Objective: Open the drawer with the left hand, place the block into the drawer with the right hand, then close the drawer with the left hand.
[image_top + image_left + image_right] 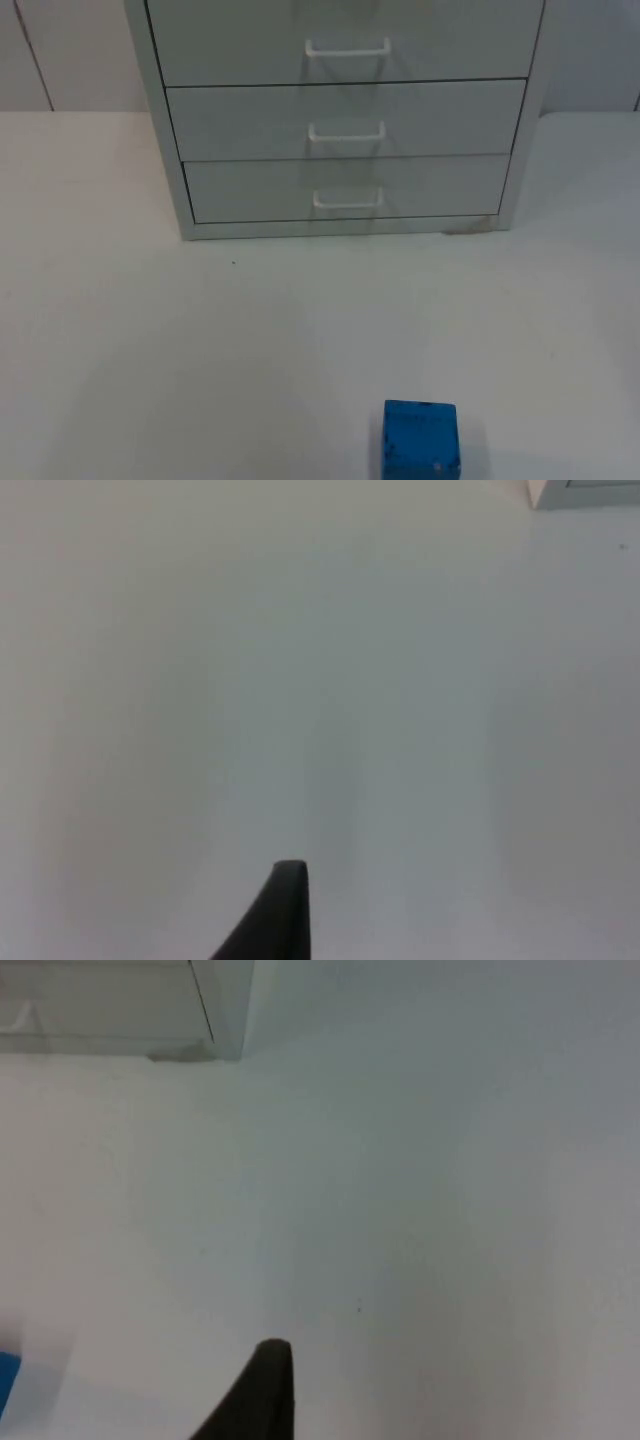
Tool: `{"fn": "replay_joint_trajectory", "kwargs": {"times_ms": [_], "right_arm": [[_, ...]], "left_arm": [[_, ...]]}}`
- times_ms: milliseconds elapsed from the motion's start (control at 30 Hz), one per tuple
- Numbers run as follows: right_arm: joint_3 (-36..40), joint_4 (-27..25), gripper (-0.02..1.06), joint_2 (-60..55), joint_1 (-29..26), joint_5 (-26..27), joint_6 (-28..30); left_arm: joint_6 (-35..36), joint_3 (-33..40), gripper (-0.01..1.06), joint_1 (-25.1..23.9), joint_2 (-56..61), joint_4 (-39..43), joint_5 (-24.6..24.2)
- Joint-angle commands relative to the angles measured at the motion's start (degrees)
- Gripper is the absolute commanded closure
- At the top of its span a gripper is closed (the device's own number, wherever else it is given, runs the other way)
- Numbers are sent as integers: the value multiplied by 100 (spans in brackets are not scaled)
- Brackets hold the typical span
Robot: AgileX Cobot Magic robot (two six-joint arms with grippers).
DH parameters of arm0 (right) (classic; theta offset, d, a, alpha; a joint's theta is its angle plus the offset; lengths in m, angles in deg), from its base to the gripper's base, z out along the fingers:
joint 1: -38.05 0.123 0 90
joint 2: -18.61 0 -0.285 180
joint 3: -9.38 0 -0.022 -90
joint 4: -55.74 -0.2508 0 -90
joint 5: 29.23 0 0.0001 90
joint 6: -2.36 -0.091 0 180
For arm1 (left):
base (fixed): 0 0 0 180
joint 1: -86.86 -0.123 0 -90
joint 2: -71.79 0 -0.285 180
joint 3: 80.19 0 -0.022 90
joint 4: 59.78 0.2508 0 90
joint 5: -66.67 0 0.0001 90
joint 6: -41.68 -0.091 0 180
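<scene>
Left gripper [285, 920] hovers over bare table [300, 680], jaw state I cannot tell, the cabinet [585, 490] far ahead, drawers shut: opening step, so it must reach a handle [348, 199].

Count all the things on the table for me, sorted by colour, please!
White: 1, the drawer cabinet, with 3 shut drawers, each with a white handle.
Blue: 1, the block, on the table in front of the cabinet.
Total: 2 things.
</scene>
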Motion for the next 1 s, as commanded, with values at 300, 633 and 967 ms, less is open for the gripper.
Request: {"fn": "replay_joint_trajectory", "kwargs": {"times_ms": [300, 633, 967], "right_arm": [[12, -16, 2, -1192, -31, 56, 18], [58, 138, 2, -1537, -31, 38, -132], [58, 164, 2, -1537, -31, 49, -162]], "left_arm": [[-5, -34, 0, -12, -919, -61, 273], [-5, -34, 4, -12, -1163, -50, 466], [-1288, -155, 70, -12, -1924, -1161, 582]]}}
